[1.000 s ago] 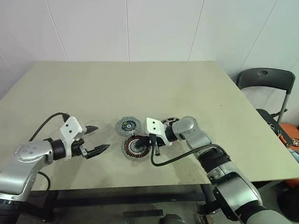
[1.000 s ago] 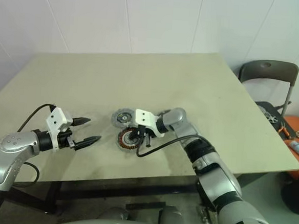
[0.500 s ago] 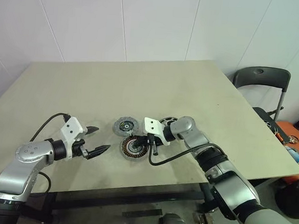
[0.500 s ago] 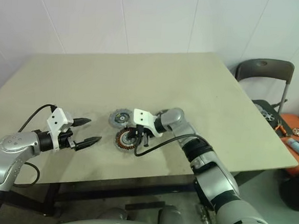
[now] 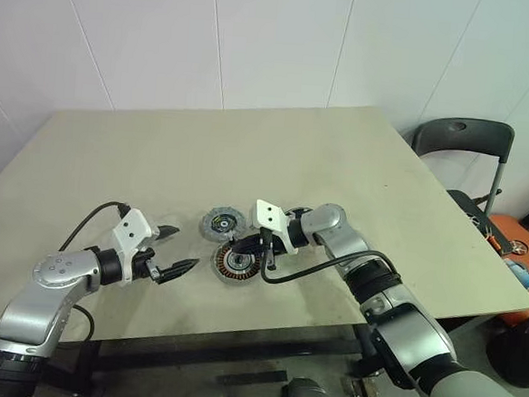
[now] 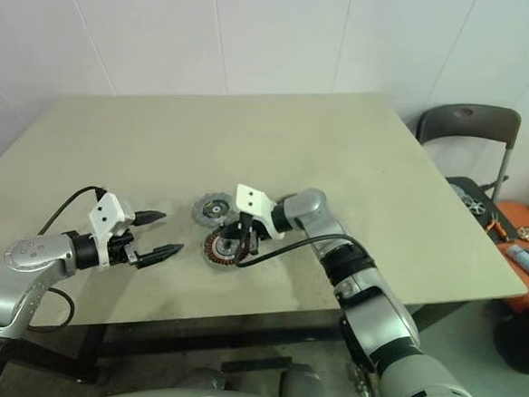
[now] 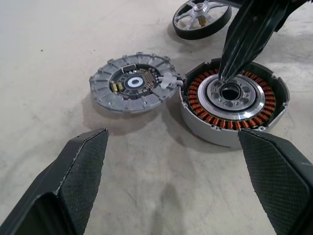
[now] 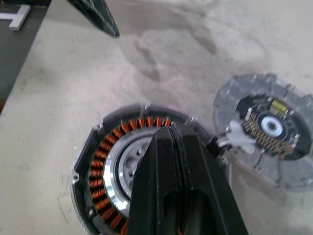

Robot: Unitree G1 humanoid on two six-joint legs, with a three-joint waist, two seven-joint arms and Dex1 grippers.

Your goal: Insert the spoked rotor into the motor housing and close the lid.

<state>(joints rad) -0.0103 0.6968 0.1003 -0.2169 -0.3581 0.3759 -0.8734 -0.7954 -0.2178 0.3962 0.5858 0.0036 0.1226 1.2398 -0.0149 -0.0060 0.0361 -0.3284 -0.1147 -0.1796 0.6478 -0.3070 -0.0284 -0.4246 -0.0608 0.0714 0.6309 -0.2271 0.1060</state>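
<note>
The spoked rotor (image 7: 201, 17) is lying flat on the bench (image 5: 340, 158), its black rim and silver spokes showing just beyond the motor housing (image 7: 233, 101) in the left wrist view, and in the head views it is sitting partly hidden behind the right arm's wrist. The motor housing is resting near the front middle of the bench, open face up, with its ring of copper-brown windings circling a silver centre with a dark bore. The lid (image 7: 134, 82) is lying flat just beside the housing, on the side farther from the robot and slightly to its left, with the dark bluish-green centre facing up and its edge almost meeting the housing's rim; whether the two are touching cannot be told. The right end effector (image 8: 171, 134) is reaching in over the housing with its two black fingers pressed together and nothing between them, the tips pointing down at the silver centre beside the bore; whether the tips are touching the metal cannot be told. The left end effector (image 5: 172, 250) is hovering over the bench well to the left of the parts, its fingers (image 7: 80, 161) spread wide apart and gripping nothing, pointing toward the housing and lid. A dark folding chair (image 5: 465, 144) is standing past the bench's right edge.
</note>
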